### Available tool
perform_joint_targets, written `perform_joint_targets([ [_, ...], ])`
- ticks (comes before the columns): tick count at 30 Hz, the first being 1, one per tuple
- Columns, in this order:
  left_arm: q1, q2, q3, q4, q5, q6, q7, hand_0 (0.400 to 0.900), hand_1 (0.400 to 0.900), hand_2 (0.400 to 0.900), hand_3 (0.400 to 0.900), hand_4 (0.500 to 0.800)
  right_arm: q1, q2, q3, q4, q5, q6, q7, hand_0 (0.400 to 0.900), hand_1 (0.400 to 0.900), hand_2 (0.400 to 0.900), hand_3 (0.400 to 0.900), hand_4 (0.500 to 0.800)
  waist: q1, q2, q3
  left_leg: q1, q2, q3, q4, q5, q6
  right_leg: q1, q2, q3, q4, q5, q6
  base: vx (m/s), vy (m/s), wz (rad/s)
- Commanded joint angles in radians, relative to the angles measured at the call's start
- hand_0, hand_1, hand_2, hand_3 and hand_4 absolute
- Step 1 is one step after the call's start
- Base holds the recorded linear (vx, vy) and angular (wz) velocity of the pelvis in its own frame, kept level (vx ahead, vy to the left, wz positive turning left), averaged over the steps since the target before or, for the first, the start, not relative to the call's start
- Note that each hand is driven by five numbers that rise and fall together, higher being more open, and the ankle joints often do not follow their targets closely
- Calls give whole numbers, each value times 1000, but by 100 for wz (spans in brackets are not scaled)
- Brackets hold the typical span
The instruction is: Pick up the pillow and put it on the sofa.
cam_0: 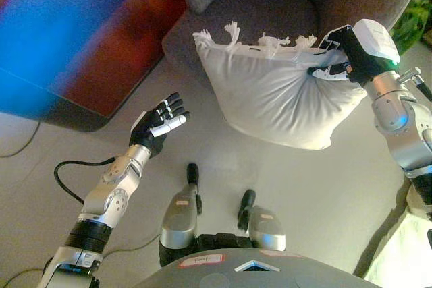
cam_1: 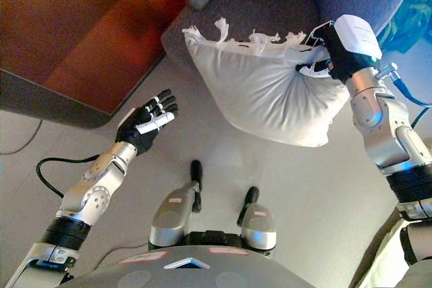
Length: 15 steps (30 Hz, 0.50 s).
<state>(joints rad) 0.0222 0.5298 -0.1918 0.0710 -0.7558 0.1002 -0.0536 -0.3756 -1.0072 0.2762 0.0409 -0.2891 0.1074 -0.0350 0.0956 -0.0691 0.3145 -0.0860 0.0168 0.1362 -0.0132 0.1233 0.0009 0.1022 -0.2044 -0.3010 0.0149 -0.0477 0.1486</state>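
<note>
The right hand is gripping one white pillow by its upper right corner, fingers bunched into the fabric, though how deep the grip goes I can't quite make out behind the wrist. The pillow is hanging in the air, clear of the floor, with its tasselled top edge just in front of the grey sofa seat. The left hand is hovering off to the side with its fingers spread and relaxed, palm inward, holding nothing and well apart from the pillow.

Trouble from here is likely coming from that one-corner grip: the pillow is dangling loosely, so it may swing, or the cloth may slip out before it reaches the seat. Released too early, it is probably sliding off the cushion's front edge onto the floor. The free hand is not supporting the underside.

Counting up: one pillow, one grey sofa, and one reddish-brown piece of furniture to the left.
</note>
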Motion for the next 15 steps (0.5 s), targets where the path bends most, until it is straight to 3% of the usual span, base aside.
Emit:
perform_joint_targets([
  [1, 44, -11, -9, -4, 23, -40, -69, 900, 900, 900, 900, 800, -229, -157, -12, 36, -39, -59, -47, 400, 400, 400, 400, 500, 38, -24, -228, 78, 30, -6, -8, -116, -42, -61, 50, -41, -33, 89, -25, 129, 24, 20],
  [4, 55, 2, -16, -19, 26, -29, -103, 900, 900, 900, 900, 800, -343, -181, 79, 148, -26, -56, -4, 400, 400, 400, 400, 500, 63, -41, -239, 85, 29, -22, -28, -105, -45, -50, 55, -59, -36, 87, -26, 109, 3, 20],
  [15, -13, 66, -62, -63, 11, -1, -177, 900, 900, 900, 900, 800, -844, -154, 487, 742, 29, -27, -32, 400, 400, 400, 400, 500, 185, -95, -200, 44, 27, -106, -71, -69, -58, -25, 76, -140, -75, 104, -22, 65, -67, 23],
])
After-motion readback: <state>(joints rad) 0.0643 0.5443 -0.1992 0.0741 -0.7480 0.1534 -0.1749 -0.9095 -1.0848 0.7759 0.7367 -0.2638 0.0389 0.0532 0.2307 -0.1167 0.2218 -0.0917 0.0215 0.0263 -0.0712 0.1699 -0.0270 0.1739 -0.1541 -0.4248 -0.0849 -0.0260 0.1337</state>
